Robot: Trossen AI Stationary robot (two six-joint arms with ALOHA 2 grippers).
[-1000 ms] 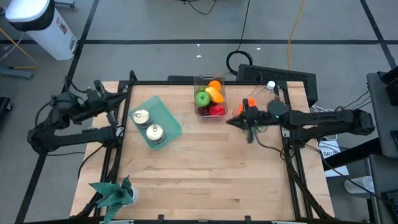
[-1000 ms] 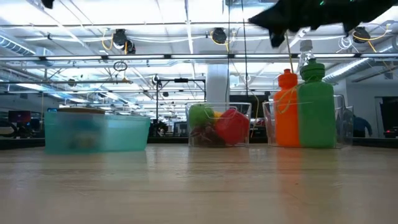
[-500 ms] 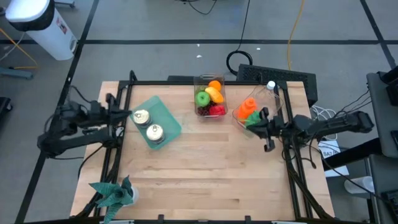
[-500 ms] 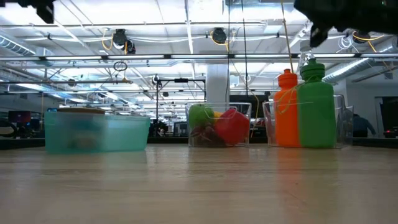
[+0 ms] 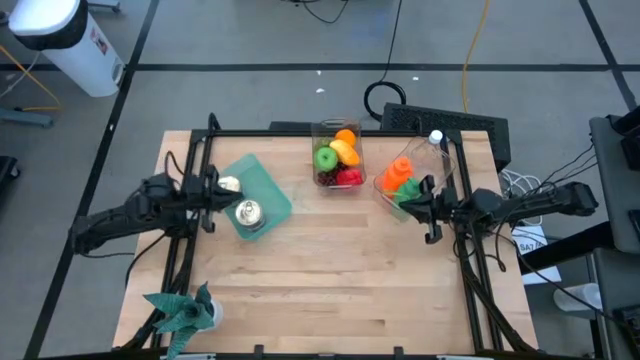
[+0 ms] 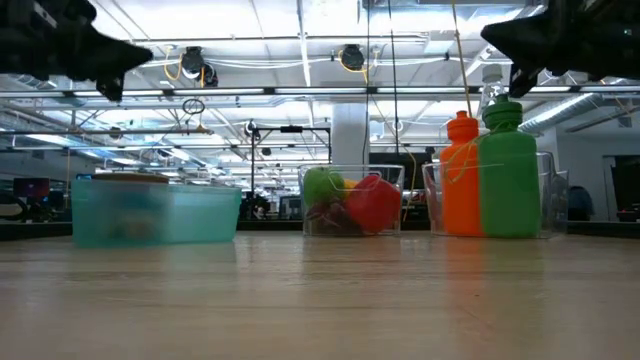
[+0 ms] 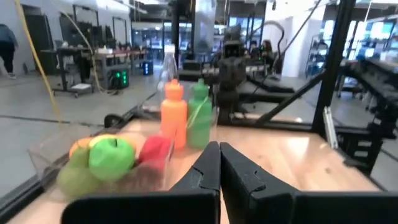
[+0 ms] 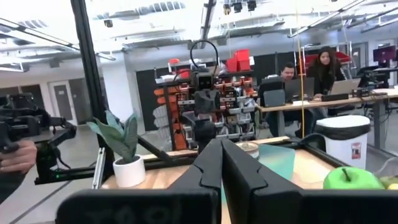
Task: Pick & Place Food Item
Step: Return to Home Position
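Green and glossy, the round apple (image 5: 325,158) sits with a yellow mango (image 5: 348,152) and a red fruit (image 5: 348,177) in the clear plastic bin (image 5: 335,124), between the two pincers and farther back than both. Just ahead of the left gripper (image 5: 210,189) lies the teal plastic bin (image 5: 270,188) holding silver-topped cans (image 5: 248,212). Beside the right gripper (image 5: 418,205), a second clear bin (image 5: 446,165) holds an orange bottle (image 5: 396,172) and a green bottle (image 5: 405,190). Both pincers have their fingers pressed together, gripping nothing, and hang above the table (image 5: 340,280).

Can (image 5: 230,184) (green bin (image 5: 272,181)) half under left jaws
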